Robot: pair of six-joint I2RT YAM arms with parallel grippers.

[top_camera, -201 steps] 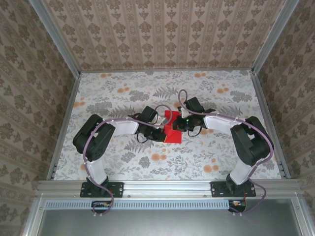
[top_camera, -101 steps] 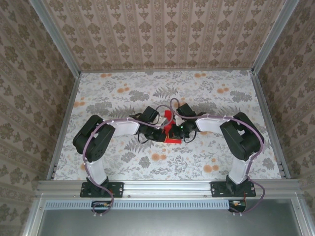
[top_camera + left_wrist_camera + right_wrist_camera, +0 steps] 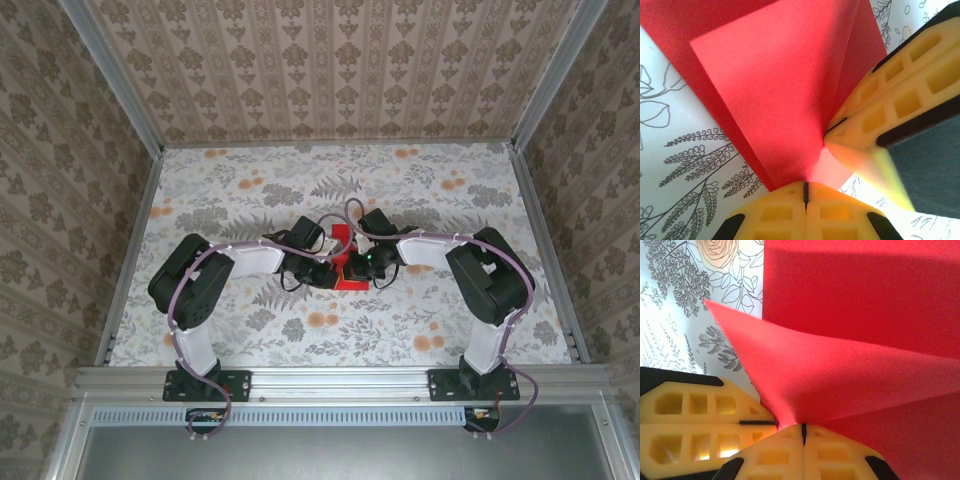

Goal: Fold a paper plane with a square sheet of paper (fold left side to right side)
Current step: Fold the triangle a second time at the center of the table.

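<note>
Largely covered paper [image 3: 350, 284], left pincer [image 3: 805, 186] and right pincer [image 3: 803, 427] pinching

The worktop [image 3: 230, 190] is covered with a grey-leaf and orange-flower print; red paper [image 3: 350, 283] is laid near its middle, one flap raised.

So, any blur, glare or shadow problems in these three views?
Top view: sharp and evenly lit. Left wrist: paper crisp, right hand soft up close, table print clear at left. Right wrist: the paper's raised half shadows the flat half.
</note>
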